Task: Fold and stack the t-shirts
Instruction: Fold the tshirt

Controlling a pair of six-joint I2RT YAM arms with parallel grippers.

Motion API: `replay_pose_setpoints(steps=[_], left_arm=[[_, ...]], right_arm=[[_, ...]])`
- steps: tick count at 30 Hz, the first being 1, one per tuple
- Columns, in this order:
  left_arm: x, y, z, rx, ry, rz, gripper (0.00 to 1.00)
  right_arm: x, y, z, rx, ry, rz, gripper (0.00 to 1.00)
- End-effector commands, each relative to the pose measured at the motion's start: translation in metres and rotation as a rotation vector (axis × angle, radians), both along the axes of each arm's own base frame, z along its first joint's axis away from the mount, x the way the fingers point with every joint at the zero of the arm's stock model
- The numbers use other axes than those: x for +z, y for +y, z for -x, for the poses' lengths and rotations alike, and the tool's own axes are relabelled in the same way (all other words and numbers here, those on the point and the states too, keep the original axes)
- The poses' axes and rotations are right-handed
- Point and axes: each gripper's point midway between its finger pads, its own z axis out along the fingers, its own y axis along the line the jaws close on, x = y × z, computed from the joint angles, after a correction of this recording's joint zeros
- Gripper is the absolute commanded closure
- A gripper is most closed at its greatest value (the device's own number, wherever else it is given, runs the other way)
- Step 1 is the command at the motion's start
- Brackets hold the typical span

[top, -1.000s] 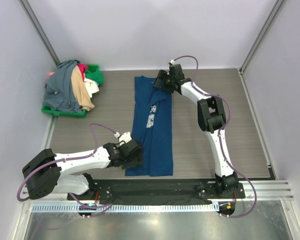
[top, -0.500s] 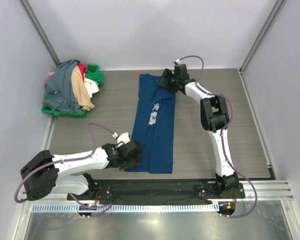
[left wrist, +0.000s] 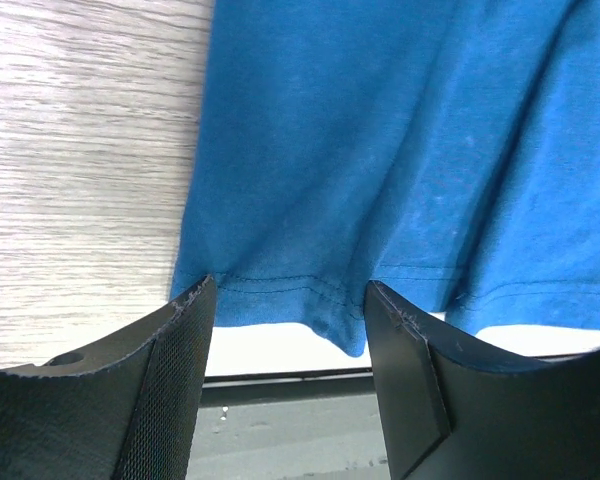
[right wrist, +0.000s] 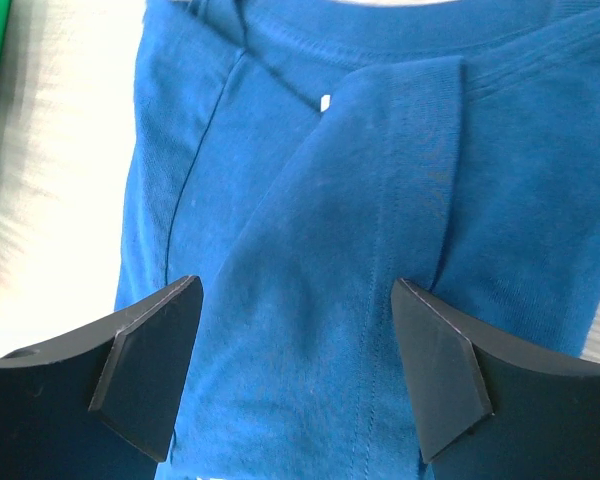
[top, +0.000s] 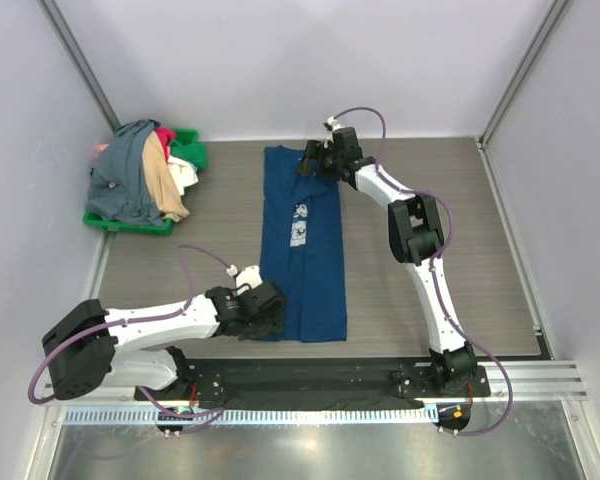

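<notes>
The navy t-shirt (top: 302, 255) is lying lengthwise mid-table (top: 420, 230), folded into a narrow strip. I am holding the left tool (left wrist: 290, 340) released at its near hem and the right tool (right wrist: 295, 370) released over its collar. Risk I am watching: a shallow bite taking only the top layer, letting the strip fall open.

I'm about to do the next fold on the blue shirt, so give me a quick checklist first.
1. Blue t-shirt lies as a narrow lengthwise strip: ok.
2. Left claw open at the near hem: ok.
3. Right claw open at the collar end: ok.
4. Cloth gripped at both ends: not ok, nothing pinched.
5. Hem lies smooth: not ok, ripples show.
6. Other shirts piled on the green tray, apart from the strip: ok.
</notes>
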Motion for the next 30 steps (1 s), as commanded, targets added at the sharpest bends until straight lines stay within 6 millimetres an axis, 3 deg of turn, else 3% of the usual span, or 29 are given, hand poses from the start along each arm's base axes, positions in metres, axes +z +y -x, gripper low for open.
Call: replay_pose_setpoints(steps=[1, 2, 7, 12, 13, 15, 16, 20, 22, 24, 25, 26, 27, 28, 29, 30], left_arm=[[0.013, -0.010, -0.004, -0.002, -0.020, 0.018, 0.37], [0.015, -0.013, -0.004, -0.007, -0.023, 0.025, 0.38], [0.050, -0.031, -0.019, -0.053, -0.102, 0.073, 0.33], [0.092, -0.027, -0.043, -0.077, -0.240, 0.027, 0.26], [0.103, -0.025, -0.047, -0.082, -0.259, 0.012, 0.24], [0.109, -0.017, -0.053, -0.074, -0.274, -0.006, 0.22], [0.113, -0.012, -0.060, -0.056, -0.282, -0.004, 0.21], [0.119, 0.004, -0.072, -0.021, -0.296, -0.020, 0.21], [0.118, 0.015, -0.076, -0.004, -0.293, -0.046, 0.21], [0.114, 0.025, -0.079, 0.018, -0.279, -0.060, 0.21], [0.111, 0.028, -0.078, 0.019, -0.265, -0.051, 0.21], [0.107, 0.030, -0.078, 0.024, -0.263, -0.032, 0.20], [0.104, 0.038, -0.082, 0.054, -0.256, -0.018, 0.20], [0.101, 0.039, -0.082, 0.061, -0.248, 0.006, 0.20], [0.101, 0.037, -0.083, 0.064, -0.245, 0.042, 0.20], [0.096, 0.045, -0.082, 0.083, -0.241, 0.051, 0.20]], right_arm=[[-0.030, 0.013, 0.026, 0.101, 0.081, 0.030, 0.17], [-0.029, 0.016, 0.028, 0.111, 0.073, 0.020, 0.18], [0.010, 0.031, 0.034, 0.201, 0.004, -0.056, 0.14], [0.094, 0.031, 0.037, 0.237, -0.091, -0.073, 0.00], [0.127, 0.027, 0.039, 0.227, -0.141, -0.064, 0.00], [0.149, 0.016, 0.047, 0.198, -0.143, -0.033, 0.00], [0.179, 0.010, 0.056, 0.186, -0.178, -0.029, 0.01], [0.193, -0.024, 0.097, 0.096, -0.125, 0.036, 0.00], [0.190, -0.040, 0.114, 0.048, -0.103, 0.071, 0.00], [0.179, -0.060, 0.147, 0.001, -0.038, 0.097, 0.00], [0.146, -0.068, 0.169, -0.003, 0.050, 0.121, 0.00], [0.138, -0.072, 0.183, -0.026, 0.099, 0.101, 0.00], [0.149, -0.074, 0.202, -0.028, 0.094, 0.074, 0.00], [0.140, -0.077, 0.215, -0.040, 0.121, 0.070, 0.00], [0.107, -0.085, 0.240, -0.054, 0.196, 0.088, 0.01], [0.112, -0.082, 0.259, -0.060, 0.196, 0.059, 0.00]])
